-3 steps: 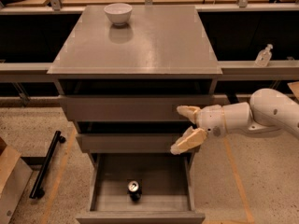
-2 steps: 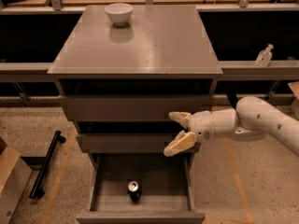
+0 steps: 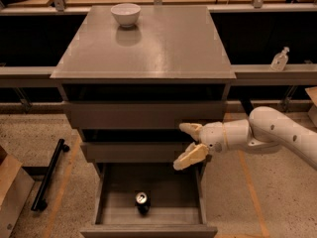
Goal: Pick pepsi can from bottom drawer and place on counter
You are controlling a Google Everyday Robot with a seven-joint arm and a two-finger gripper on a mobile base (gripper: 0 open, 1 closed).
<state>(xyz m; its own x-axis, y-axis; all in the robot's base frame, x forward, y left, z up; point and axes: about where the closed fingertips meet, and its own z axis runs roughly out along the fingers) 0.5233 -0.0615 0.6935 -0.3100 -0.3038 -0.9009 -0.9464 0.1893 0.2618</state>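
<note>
The pepsi can [image 3: 142,202] stands upright in the open bottom drawer [image 3: 114,214], near the middle of its grey floor, silver lid showing. The gripper [image 3: 184,144] comes in from the right on a white arm. Its two tan fingers are spread open and empty. It hangs in front of the middle drawer front, above the open drawer and up and to the right of the can. The counter [image 3: 163,43] is the glossy grey-brown slab on top of the cabinet.
A white bowl [image 3: 125,14] sits at the counter's back left. A clear pump bottle [image 3: 279,59] stands on a ledge at the right. A black bar [image 3: 48,181] lies on the floor at the left, beside a cardboard box [image 3: 11,192].
The gripper and arm have moved down a little and slightly left, in front of the drawers. The can has not moved.
</note>
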